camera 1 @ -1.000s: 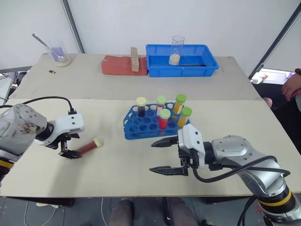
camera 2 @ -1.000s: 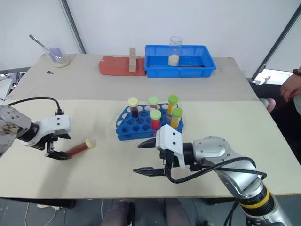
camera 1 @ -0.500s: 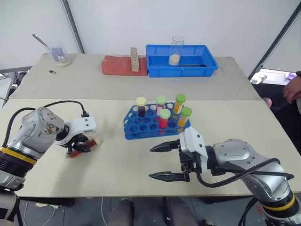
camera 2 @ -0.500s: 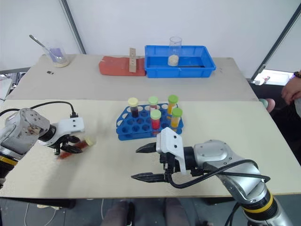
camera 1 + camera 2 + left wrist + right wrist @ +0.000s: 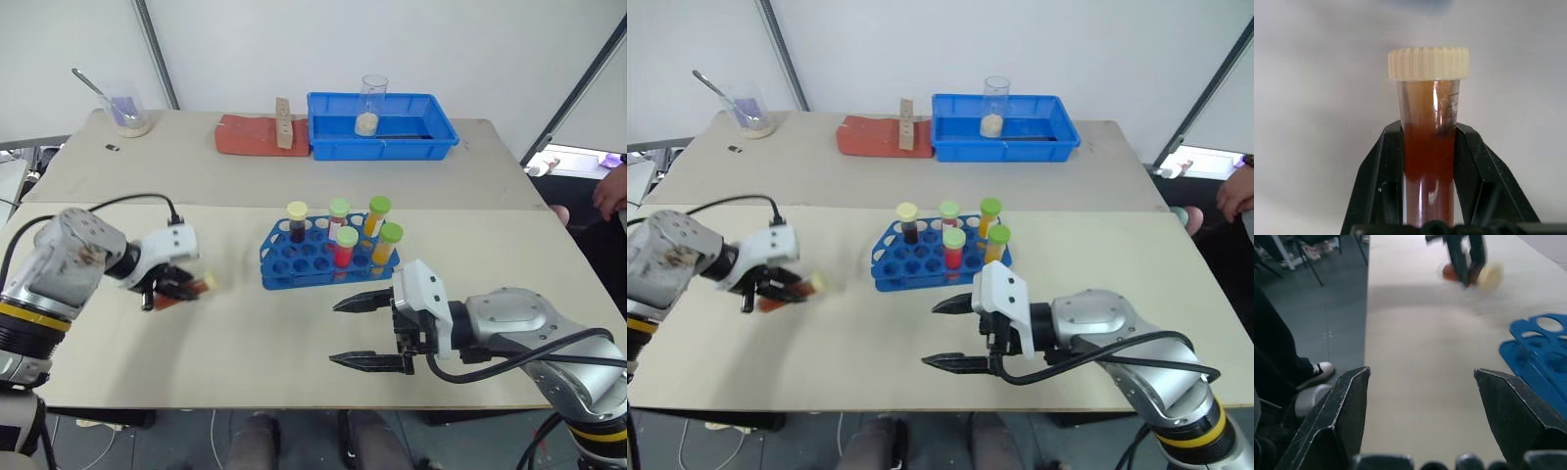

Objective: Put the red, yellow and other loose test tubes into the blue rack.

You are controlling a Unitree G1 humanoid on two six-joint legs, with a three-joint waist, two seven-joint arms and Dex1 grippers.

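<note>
A: What does the left tool [image 5: 1428, 186] hold?
B: It is clamped on a clear capped tube of dark red-brown liquid with a cream cap [image 5: 1428, 132], above the tabletop [image 5: 245, 343].
A: And the right tool [image 5: 370, 333]?
B: Spread wide, holding nothing, just in front of the small blue holed plastic rack [image 5: 304, 259].

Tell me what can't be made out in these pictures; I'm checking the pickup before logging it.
- Left gripper and its brown tube: blurred in the head views; the tube has left the table, though.
- Tube's lower end: left wrist view, hidden behind the jaws and cut by the edge.
- Blue rack: right wrist view, cut off by the edge.
- Beaker contents in the blue tray: too small to identify.
</note>
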